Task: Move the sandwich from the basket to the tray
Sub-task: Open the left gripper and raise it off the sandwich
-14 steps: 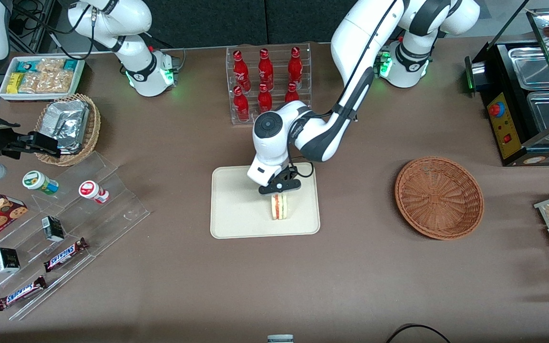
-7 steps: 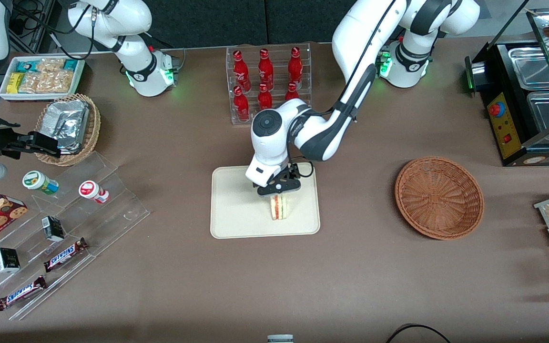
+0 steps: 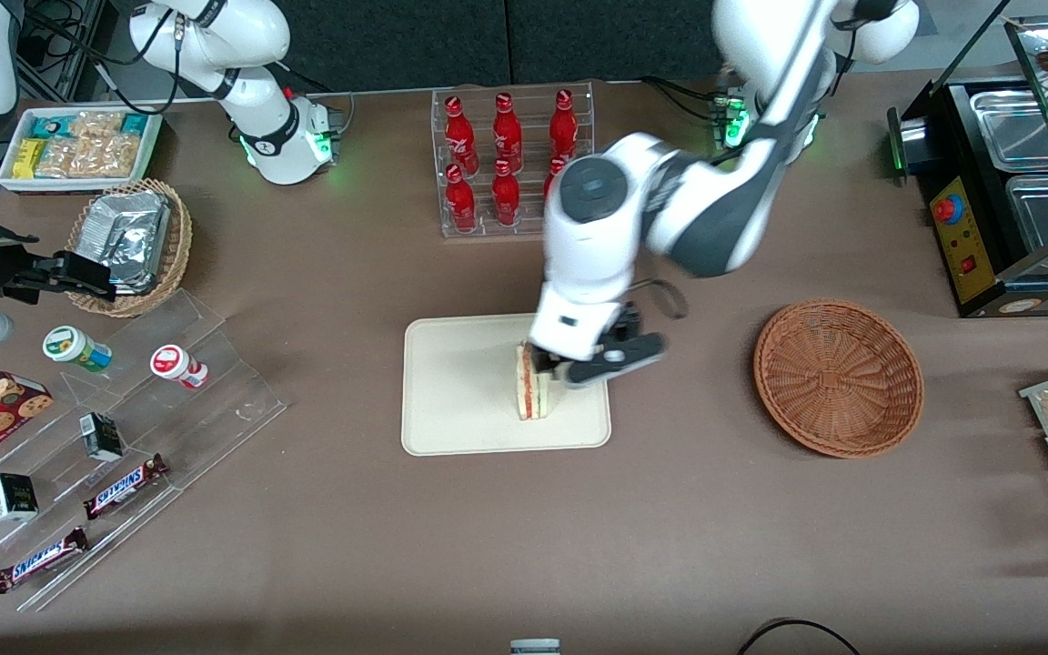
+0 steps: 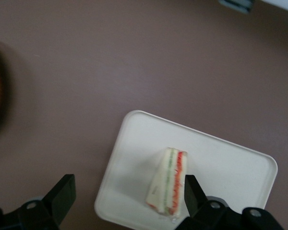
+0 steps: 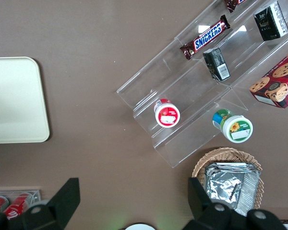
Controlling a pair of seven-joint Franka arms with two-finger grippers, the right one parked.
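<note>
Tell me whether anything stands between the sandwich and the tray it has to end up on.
Nothing visible does: the sandwich already stands on the tray. The gripper hangs open well above it, toward the basket, which holds nothing.

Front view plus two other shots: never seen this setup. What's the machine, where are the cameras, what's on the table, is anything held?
These are two white robot arms bolted to a brown table. The wide picture looks down at them from the front; the other two come from cameras on each arm's wrist. Only one arm works. Its tool is above the edge of the cream tray nearest the wicker basket. The wrist view shows its fingers spread wide, holding nothing. The sandwich stands on the tray; the basket is empty. A rack of red bottles stands farther from the front camera than the tray, and snack displays lie toward the parked arm's end.
</note>
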